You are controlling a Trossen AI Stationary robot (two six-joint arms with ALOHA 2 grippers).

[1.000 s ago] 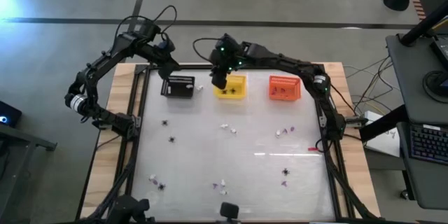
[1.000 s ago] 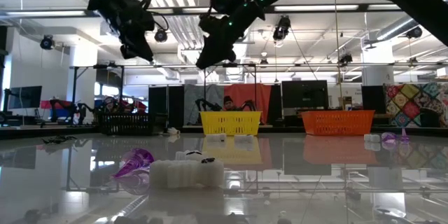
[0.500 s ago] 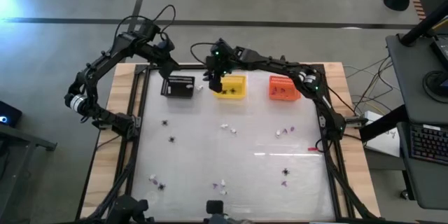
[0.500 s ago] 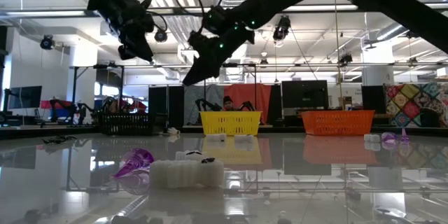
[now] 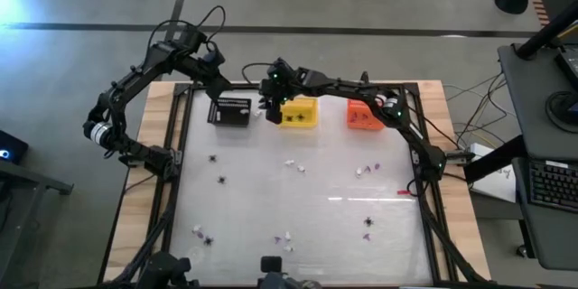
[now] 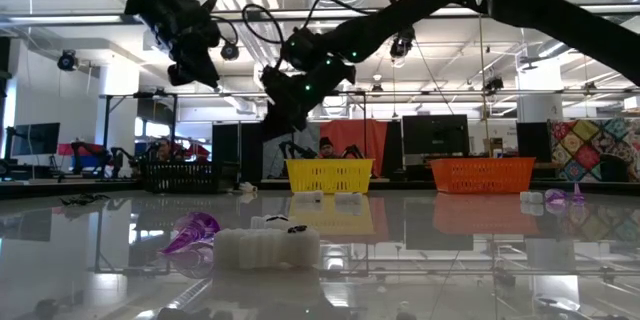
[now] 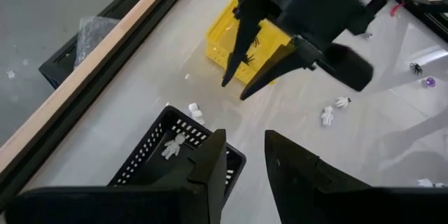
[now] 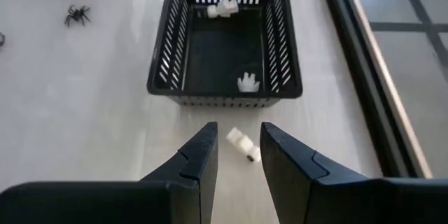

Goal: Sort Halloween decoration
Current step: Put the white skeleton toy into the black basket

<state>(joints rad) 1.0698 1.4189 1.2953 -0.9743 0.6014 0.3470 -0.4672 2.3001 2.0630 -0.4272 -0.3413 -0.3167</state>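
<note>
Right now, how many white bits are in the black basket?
2 visible in the black basket: one white bit near the far wall, another by the near wall. A third white bit lies on the table just outside it. The walls may hide more.

White bits [image 5: 291, 163], black spiders [image 5: 222, 180], purple bits [image 5: 376, 167] scattered on table; two white bits [image 8: 247, 82] in black basket [image 8: 164, 57].

Black slatted basket [image 8: 224, 38] holds white bits [image 8: 247, 82]; neighbouring baskets are yellow [image 5: 299, 113] and orange [image 5: 365, 115].
</note>
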